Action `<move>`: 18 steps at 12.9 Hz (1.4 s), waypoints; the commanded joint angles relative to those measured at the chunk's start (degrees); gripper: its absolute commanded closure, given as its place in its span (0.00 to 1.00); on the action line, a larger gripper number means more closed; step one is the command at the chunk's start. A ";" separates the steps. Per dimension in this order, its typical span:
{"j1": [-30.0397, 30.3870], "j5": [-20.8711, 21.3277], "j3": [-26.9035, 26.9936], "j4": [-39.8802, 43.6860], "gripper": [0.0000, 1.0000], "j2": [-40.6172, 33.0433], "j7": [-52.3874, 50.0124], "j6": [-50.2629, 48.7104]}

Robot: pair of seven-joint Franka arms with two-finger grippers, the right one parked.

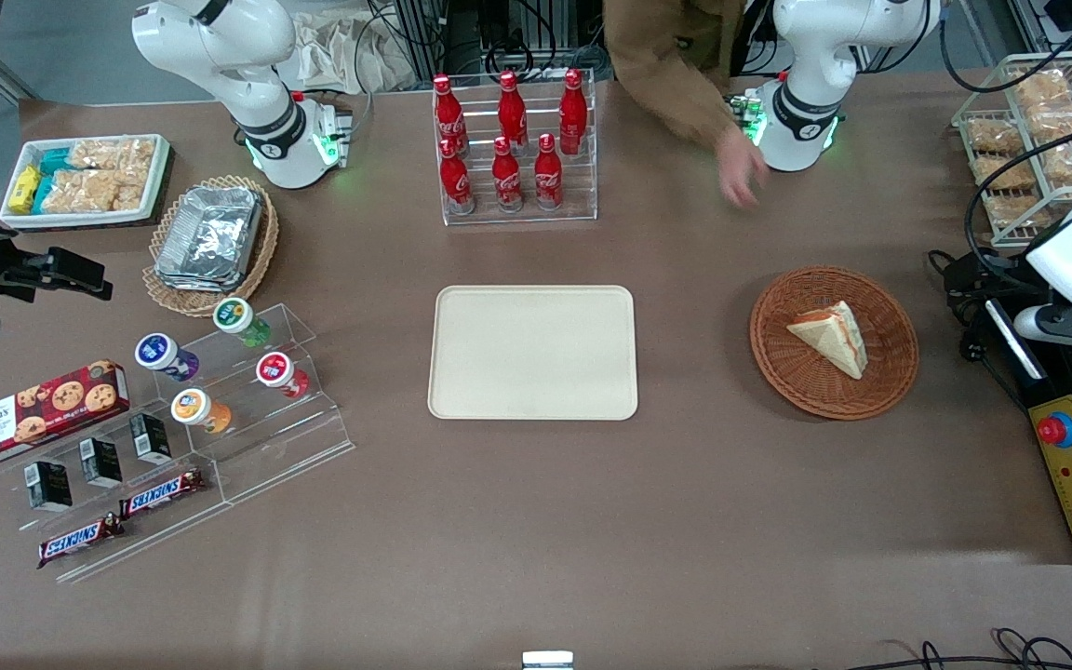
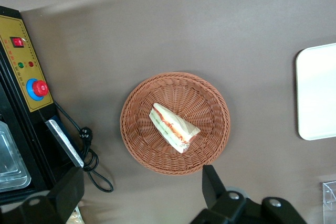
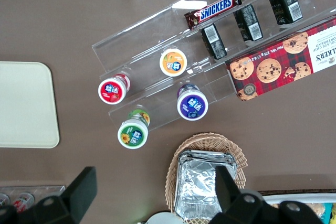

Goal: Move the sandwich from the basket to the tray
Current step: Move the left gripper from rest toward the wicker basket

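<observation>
Front view first: the sandwich (image 1: 832, 337) sat in the basket (image 1: 834, 342), lying on its side with the crust corner pointing toward the tray (image 1: 533, 352). The tray was bare, well apart from the basket on the counter (image 1: 536, 521). The working arm hung at the basket's outer side, toward its own end of the counter, but its gripper wasn't really visible from here. A person's hand (image 1: 741, 177) hovered over the counter farther from the camera than the basket.

Wrist view: the gripper (image 2: 142, 192) hovered high above the basket, camera looking straight down, jaws spread wide and holding nothing. The sandwich sat a bit off the basket's middle, filling edge showing.

My guess on handling: it's light and squishy, bread will dent and the layers could slide apart. I'd pinch it gently across the two flat bread faces near the thick middle, not the pointy tip, after rotating the wrist to line up.
</observation>
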 commanded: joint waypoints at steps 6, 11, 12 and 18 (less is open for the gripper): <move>0.33 -1.47 -0.22 0.34 0.00 0.13 -18.05 -0.49; 1.03 -3.06 0.13 -21.05 0.00 -11.18 -47.40 11.16; 1.21 -3.14 0.22 -28.60 0.00 -14.78 -51.10 17.30; 2.70 -4.28 0.13 -51.95 0.00 -20.09 -60.36 40.80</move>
